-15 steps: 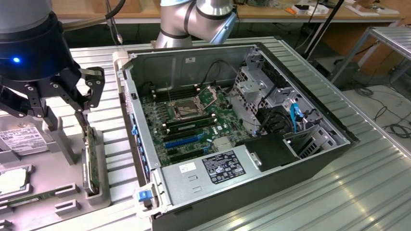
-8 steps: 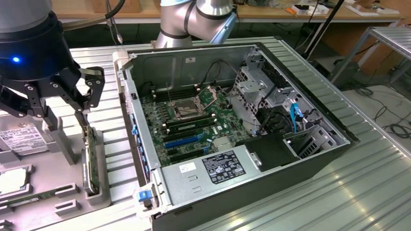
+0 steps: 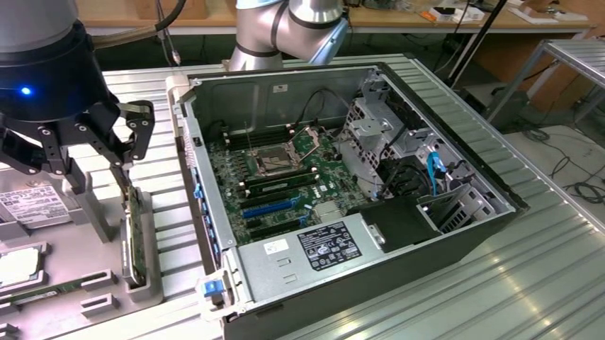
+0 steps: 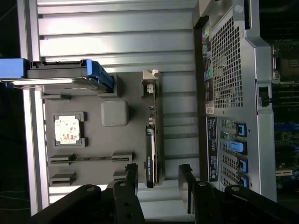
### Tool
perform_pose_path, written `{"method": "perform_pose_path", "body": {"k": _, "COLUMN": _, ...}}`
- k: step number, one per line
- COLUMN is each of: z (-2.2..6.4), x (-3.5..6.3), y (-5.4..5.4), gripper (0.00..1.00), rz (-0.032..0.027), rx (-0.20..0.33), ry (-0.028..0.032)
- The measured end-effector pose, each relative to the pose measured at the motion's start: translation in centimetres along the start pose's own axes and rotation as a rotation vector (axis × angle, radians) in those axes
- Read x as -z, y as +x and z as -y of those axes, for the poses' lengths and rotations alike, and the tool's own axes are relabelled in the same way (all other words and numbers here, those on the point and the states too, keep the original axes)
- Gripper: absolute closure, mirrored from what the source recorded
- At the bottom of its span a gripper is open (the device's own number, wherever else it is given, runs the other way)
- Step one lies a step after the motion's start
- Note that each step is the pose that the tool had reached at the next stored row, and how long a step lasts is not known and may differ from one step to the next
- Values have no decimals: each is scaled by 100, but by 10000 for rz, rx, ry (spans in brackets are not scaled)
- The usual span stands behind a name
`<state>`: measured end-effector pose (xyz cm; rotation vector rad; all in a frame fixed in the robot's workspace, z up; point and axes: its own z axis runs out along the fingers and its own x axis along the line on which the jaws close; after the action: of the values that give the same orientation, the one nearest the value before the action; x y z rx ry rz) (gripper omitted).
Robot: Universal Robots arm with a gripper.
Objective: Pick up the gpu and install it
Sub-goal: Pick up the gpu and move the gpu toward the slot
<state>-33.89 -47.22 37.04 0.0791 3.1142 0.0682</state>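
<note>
1. The gpu (image 3: pixel 132 234) (image 4: pixel 150 156) is a thin green-and-black expansion card with a silver metal bracket at one end. It stands on its long edge in a slot of the flat grey holder tray (image 3: pixel 95 248), in the lower left of the exterior view, and has not yet been lifted.
2. The black two-fingered claw (image 3: pixel 90 159) (image 4: pixel 159 181) hovers above the card, its jaws spread wide with nothing between them. In the wrist view the card's bracket-free end lies in the gap, closer to one fingertip than the other.
3. The step in hand looks like the approach to the grasp. It would go best with the claw centred across the card's thin width, so both pads meet its faces together and neither shoves it askew in the slot.
4. A straight descent along the card's plane seems wise. The grip should take the upper edge only, clear of the tray's slot walls. A hold nearer the middle of the card's length would probably keep it from swinging.
5. The silver hard drive with a white label (image 3: pixel 28 205) sits near the card at the exterior view's left edge, so the wide jaws need room on that side.
6. The open black-and-silver computer case (image 3: pixel 454 177) fills the centre of the exterior view, on the ribbed metal surface (image 3: pixel 529 283). Its wall is just beside the tray, and the green motherboard (image 3: pixel 283 170) lies exposed with its blue expansion slots (image 3: pixel 269 209).
</note>
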Motion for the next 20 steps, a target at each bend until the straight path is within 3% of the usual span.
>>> {"method": "perform_pose_path", "body": {"k": 20, "z": 5, "x": -108, "y": 2, "gripper": 52, "rz": 1, "rx": 0, "ry": 0}}
